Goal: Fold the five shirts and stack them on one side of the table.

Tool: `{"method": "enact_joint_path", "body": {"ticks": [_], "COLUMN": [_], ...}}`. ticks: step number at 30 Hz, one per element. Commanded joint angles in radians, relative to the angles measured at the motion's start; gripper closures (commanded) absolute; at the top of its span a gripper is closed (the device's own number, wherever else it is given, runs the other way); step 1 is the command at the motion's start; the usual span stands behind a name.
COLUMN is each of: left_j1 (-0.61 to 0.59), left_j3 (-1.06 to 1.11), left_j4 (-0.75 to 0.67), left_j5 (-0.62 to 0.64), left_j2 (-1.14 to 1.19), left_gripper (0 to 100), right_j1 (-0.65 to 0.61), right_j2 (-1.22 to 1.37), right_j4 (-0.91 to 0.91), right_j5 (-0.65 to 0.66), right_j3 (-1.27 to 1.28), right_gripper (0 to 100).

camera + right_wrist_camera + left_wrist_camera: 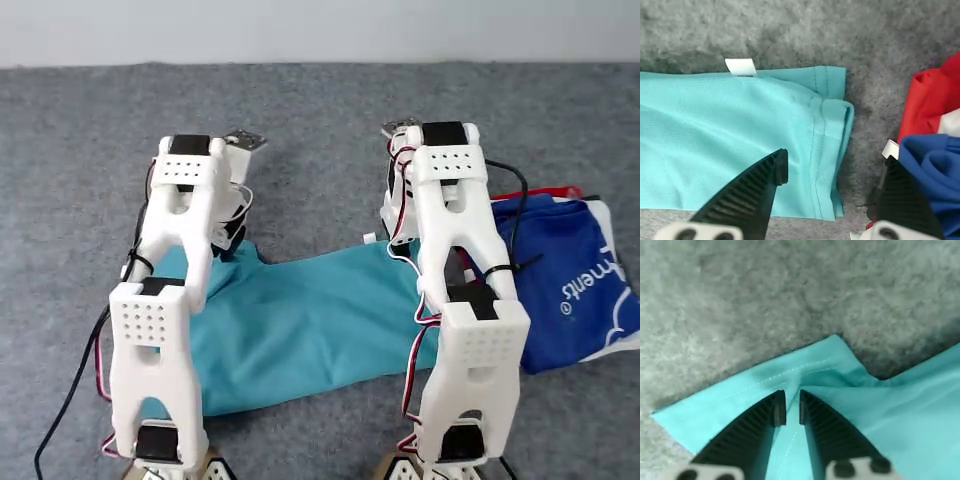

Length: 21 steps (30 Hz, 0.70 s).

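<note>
Partly hidden white lettering (592, 275) and a circled mark (566, 309) stand on the blue shirt (545, 245).

Bright, even light from above leaves only soft shadows on the grey table (320, 110) beside the teal shirt (300, 320).

In the high view the two arms (165, 300) cover both ends of the teal shirt (300, 330), so its edges near each gripper cannot be traced there. Just beside the right gripper (836, 167), the blue shirt (545, 320) runs off the picture's edge, and the red shirt (927, 100) lies largely buried beneath it, shape undetermined. Behind the left gripper (788, 407), the teal shirt is cut off by the wrist view's border.
</note>
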Motion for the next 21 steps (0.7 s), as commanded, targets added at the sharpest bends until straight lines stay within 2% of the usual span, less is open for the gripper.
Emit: {"method": "enact_joint_path", "body": {"ticks": [1, 10, 16, 21], "left_j1": [0.018, 0.018, 0.017, 0.031], "left_j3": [-0.038, -0.039, -0.030, 0.064], "left_j4": [0.023, 0.023, 0.025, 0.025], "left_j5": [0.008, 0.009, 0.009, 0.008], "left_j2": [-0.009, -0.014, -0.120, -0.153], "left_gripper": [94, 94, 94, 87], "right_j1": [0.002, 0.001, -0.001, -0.001], "right_j2": [-0.008, -0.008, -0.008, -0.008], "right_j4": [0.041, 0.041, 0.041, 0.041], "right_j5": [0.011, 0.009, 0.009, 0.009], "right_j3": [-0.003, -0.003, -0.003, -0.003], "right_gripper": [70.3, 70.3, 70.3, 70.3]}}
